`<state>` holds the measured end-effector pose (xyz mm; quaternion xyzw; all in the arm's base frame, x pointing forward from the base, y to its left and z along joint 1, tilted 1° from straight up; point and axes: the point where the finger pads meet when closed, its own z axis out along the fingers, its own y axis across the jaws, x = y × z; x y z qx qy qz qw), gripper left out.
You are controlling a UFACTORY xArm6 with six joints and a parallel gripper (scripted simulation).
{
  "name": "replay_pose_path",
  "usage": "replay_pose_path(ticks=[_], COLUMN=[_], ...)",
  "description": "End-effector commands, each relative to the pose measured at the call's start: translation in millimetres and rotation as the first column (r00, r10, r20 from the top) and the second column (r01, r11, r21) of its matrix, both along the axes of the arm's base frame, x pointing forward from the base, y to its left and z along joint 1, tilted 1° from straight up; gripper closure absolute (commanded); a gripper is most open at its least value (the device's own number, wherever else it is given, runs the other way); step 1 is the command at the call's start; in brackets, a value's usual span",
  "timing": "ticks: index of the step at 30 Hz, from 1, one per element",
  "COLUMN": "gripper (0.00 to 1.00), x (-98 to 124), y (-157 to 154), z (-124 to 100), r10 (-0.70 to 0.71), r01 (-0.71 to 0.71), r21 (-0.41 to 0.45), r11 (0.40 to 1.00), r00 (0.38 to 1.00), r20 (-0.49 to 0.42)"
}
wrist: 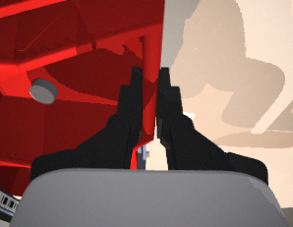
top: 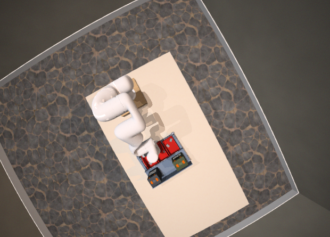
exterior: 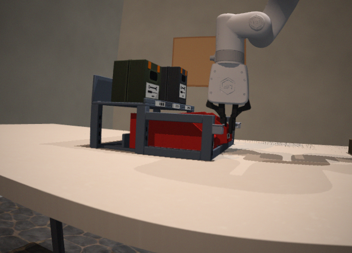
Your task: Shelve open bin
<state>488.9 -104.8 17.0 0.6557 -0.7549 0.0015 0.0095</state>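
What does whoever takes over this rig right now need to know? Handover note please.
Gripper: shut on the front wall of the red bin, pointing straight down.
Red bin: in the shelf's lower row beside the other red bins, front end at the lip; whether it sits fully level cannot be told. A grey part lies inside it.
Upper board: two dark boxes stand upright.
Done: bin carried partly into its slot.
Left: seat it behind the lip, open the gripper, retreat upward.

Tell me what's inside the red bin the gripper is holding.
In the wrist view, one small grey disc-shaped part lies inside the red bin, which the gripper holds by its wall. The fingers and bin walls cover the rest, so more parts may be hidden.
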Motion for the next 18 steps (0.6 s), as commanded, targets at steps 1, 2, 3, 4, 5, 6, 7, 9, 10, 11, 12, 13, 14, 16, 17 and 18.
replay_pose_path(ticks=[1, 2, 3, 4, 5, 6, 7, 9, 10, 11, 12, 13, 14, 16, 17, 18], gripper=[1.00, 1.00, 1.00, 1.00, 1.00, 1.00, 1.00, 1.00, 1.00, 1.00, 1.00, 1.00, 1.00, 1.00, 1.00, 1.00], x=[2.3, 2.3, 2.3, 2.3, 2.3, 4.1, 6.1, 10.0, 12.0, 12.0, 12.0, 12.0, 12.0, 12.0, 12.0, 12.0], y=[-0.4, -0.4, -0.4, -0.4, -0.4, -0.7, -1.0, -1.5, -1.8, -1.8, -1.8, -1.8, -1.8, -1.8, -1.8, -1.8], z=[1.8, 1.8, 1.8, 1.8, 1.8, 1.8, 1.8, 1.8, 1.8, 1.8, 1.8, 1.8, 1.8, 1.8, 1.8, 1.8], r10=[0.000, 0.000, 0.000, 0.000, 0.000, 0.000, 0.000, 0.000, 0.000, 0.000, 0.000, 0.000, 0.000, 0.000, 0.000, 0.000], r01=[0.000, 0.000, 0.000, 0.000, 0.000, 0.000, 0.000, 0.000, 0.000, 0.000, 0.000, 0.000, 0.000, 0.000, 0.000, 0.000], r21=[-0.001, -0.001, -0.001, -0.001, -0.001, -0.001, -0.001, -0.001, -0.001, -0.001, -0.001, -0.001, -0.001, -0.001, -0.001, -0.001], r11=[1.000, 1.000, 1.000, 1.000, 1.000, 1.000, 1.000, 1.000, 1.000, 1.000, 1.000, 1.000, 1.000, 1.000, 1.000, 1.000], r00=[1.000, 1.000, 1.000, 1.000, 1.000, 1.000, 1.000, 1.000, 1.000, 1.000, 1.000, 1.000, 1.000, 1.000, 1.000, 1.000], r20=[0.005, 0.005, 0.005, 0.005, 0.005, 0.005, 0.005, 0.005, 0.005, 0.005, 0.005, 0.005, 0.005, 0.005, 0.005, 0.005])
